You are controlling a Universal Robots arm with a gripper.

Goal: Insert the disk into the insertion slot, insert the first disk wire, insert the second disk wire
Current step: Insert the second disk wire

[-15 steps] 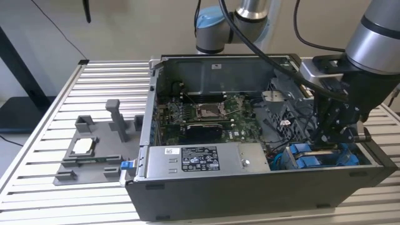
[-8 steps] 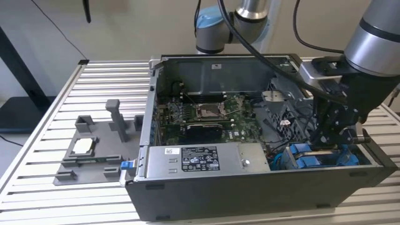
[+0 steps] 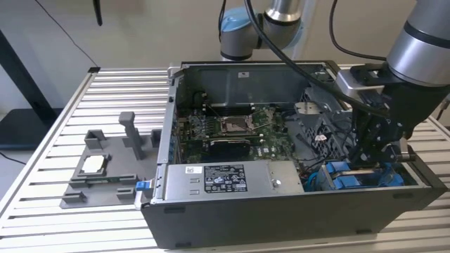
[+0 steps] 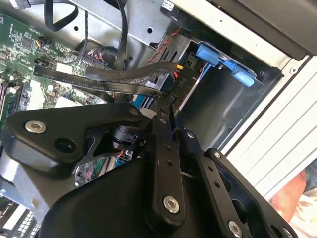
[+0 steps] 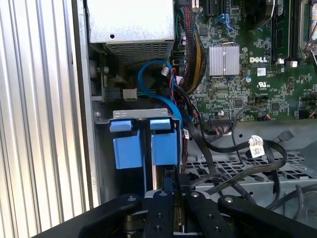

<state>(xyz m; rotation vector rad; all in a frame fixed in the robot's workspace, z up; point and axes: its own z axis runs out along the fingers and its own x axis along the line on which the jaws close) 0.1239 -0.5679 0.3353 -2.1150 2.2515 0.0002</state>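
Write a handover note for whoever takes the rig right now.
Gripper: shut on the end of a black flat wire, low inside the case, right over the insertion slot.
Disk: blue carrier tabs sit in the slot; the disk body itself can't be made out.
Done: disk apparently seated.
Left: held wire not visibly plugged in; the second wire's state can't be told.

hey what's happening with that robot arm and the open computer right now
One of two robot arms is working inside an open computer case that lies on a slatted table. Its claw is down in the corner near the exterior view's right, at the insertion slot with its blue plastic rails. In the first wrist view the claw sits right at those blue tabs, beside a bundle of black cables.
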